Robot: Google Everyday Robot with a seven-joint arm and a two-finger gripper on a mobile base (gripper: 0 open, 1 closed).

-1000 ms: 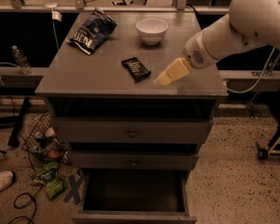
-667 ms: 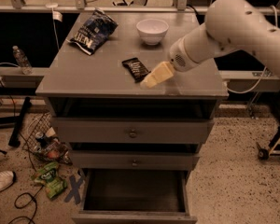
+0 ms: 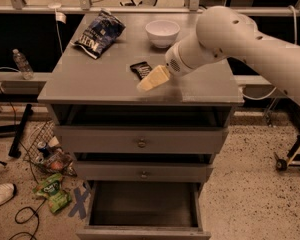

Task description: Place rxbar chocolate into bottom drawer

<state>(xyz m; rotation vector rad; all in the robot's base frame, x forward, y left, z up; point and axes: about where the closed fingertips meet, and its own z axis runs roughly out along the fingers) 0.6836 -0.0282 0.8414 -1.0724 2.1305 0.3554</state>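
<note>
The gripper [image 3: 151, 80], its opening not discernible, hangs over the front-right corner of the rxbar chocolate [image 3: 139, 68].

Dim warm light from above; hand [image 3: 151, 79] over cabinet top [image 3: 90, 81] lit.

The rxbar chocolate [image 3: 139, 68] is a small flat bar in a dark glossy wrapper. It lies flat on the grey worktop [image 3: 90, 81] near the middle, a little towards the front, with its long side at a slant to the worktop's edges. Its near right end is hidden by the cream gripper [image 3: 152, 79], which sits low over the worktop right at the bar; whether the two touch cannot be told. The bottom drawer [image 3: 142, 232] stands pulled out and open, with a plain grey front rim and a dark interior, low beneath the worktop's front edge and well apart from the bar.
</note>
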